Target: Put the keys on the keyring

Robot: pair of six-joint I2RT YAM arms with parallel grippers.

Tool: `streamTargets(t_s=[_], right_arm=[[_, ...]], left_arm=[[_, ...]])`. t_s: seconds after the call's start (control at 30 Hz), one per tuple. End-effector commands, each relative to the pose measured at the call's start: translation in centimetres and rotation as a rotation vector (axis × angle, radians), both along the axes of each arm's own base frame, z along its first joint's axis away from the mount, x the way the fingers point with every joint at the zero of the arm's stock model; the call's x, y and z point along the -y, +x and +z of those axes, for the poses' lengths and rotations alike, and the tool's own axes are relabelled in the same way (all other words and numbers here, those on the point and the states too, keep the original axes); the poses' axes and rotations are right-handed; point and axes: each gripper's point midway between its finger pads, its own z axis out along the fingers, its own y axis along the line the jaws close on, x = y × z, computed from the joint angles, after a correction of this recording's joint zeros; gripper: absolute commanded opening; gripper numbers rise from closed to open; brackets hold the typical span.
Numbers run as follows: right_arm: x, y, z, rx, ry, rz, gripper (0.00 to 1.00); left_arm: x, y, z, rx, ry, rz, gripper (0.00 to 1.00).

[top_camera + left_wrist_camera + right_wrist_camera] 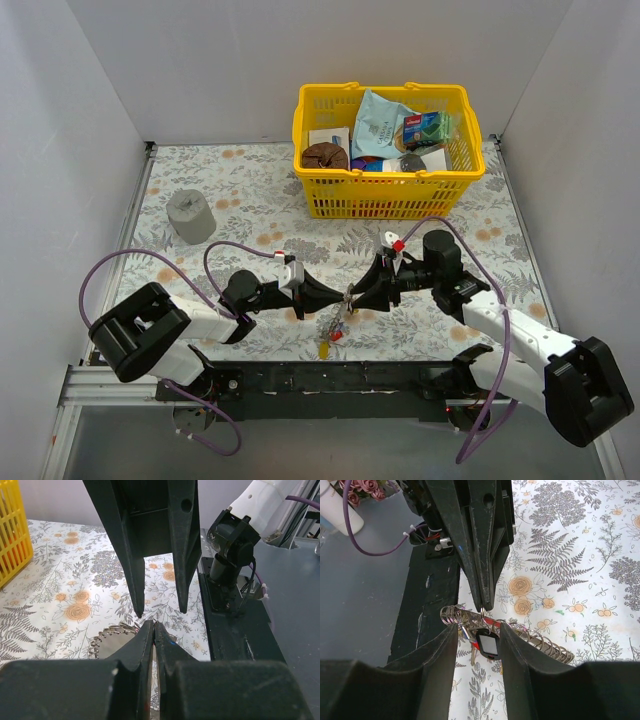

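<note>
Keys [472, 652] and keyring [547, 647]: threading part done.
Left gripper [484, 607] pinched shut at the bunch; right gripper [479, 629] jaws narrowly parted around black-tagged key [488, 644]; some keys apparently hang on the keyring, count unclear.

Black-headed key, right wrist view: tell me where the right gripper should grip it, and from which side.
Probably its black head, the widest flat part, hanging under the keyring pinched by the left gripper. The open right gripper flanks it: advance straight, then close.

You can't read any text here; print on the packets [383, 125] in the yellow basket [385, 195], one o'clock, is too small.
</note>
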Motion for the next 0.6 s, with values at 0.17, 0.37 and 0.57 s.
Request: streamTargets(t_s=[0.17,0.37,0.57], right_arm=[[-0.28,-0.15,-0.04,0.0,0.026,0.039,0.4],[-0.38,-0.18,-0.26,-0.015,0.027,0.047,0.34],[-0.41,-0.27,-0.38,-0.026,0.028,0.053,0.24]], left_arm=[[-0.36,-0.42,4.35,0.126,-0.129,-0.015,0.0],[-0.37,-0.49,4.39,0.126,-0.129,-0.018,0.0],[-0.33,-0.54,4.6,0.125,-0.133,-0.022,0.0]])
